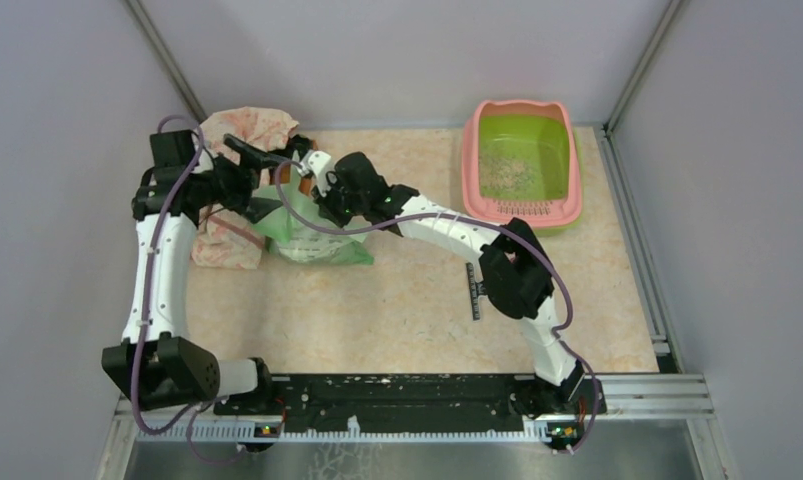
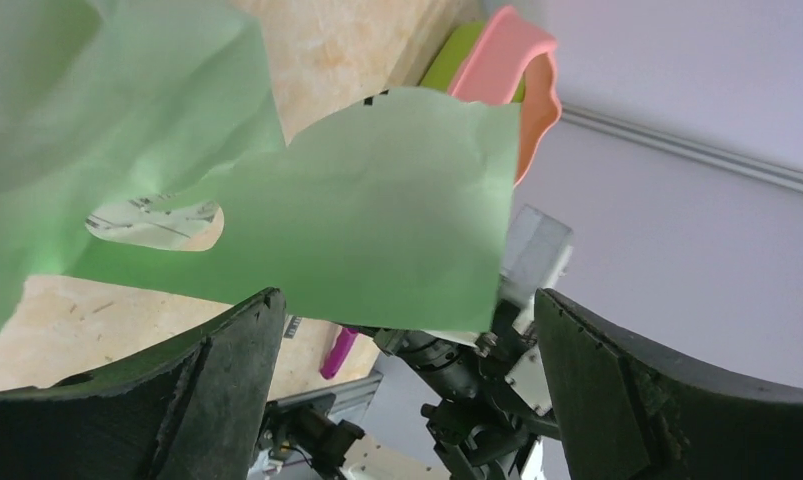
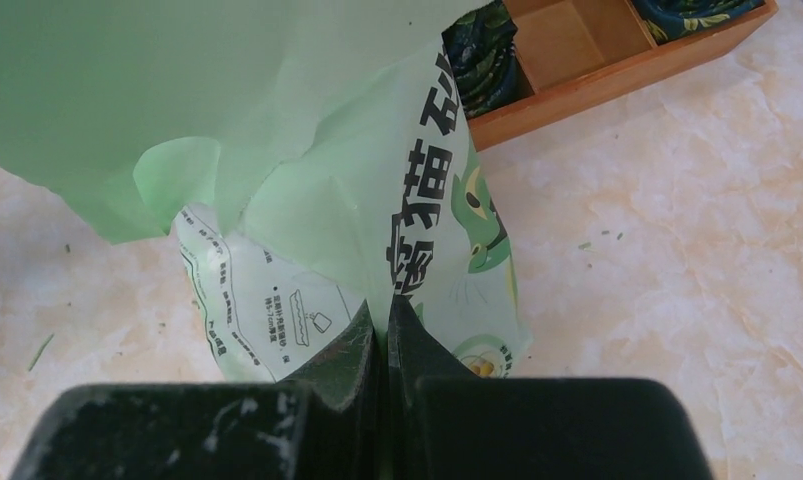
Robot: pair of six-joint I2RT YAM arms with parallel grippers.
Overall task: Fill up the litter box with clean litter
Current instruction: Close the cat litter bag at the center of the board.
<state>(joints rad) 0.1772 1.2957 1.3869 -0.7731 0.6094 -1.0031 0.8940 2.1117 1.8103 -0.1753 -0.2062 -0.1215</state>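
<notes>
The litter box (image 1: 522,200), pink-rimmed with a lime-green basin, stands at the back right. A thin patch of pale clean litter (image 1: 507,175) lies on its floor. A light green printed bag (image 1: 317,240) stands at the left of centre. My right gripper (image 3: 385,322) is shut on a fold of the bag's upper part (image 3: 307,150). My left gripper (image 2: 407,320) is open, its fingers (image 2: 222,380) wide apart just below the bag's loose top flap (image 2: 377,220), not pinching it. The litter box's rim (image 2: 507,55) shows beyond the flap.
A patterned cloth (image 1: 247,130) lies bunched behind and left of the bag. A brown wooden tray (image 3: 597,50) sits behind the bag. A purple scoop (image 2: 337,352) lies on the table. A black strip (image 1: 474,290) lies near the right arm's elbow.
</notes>
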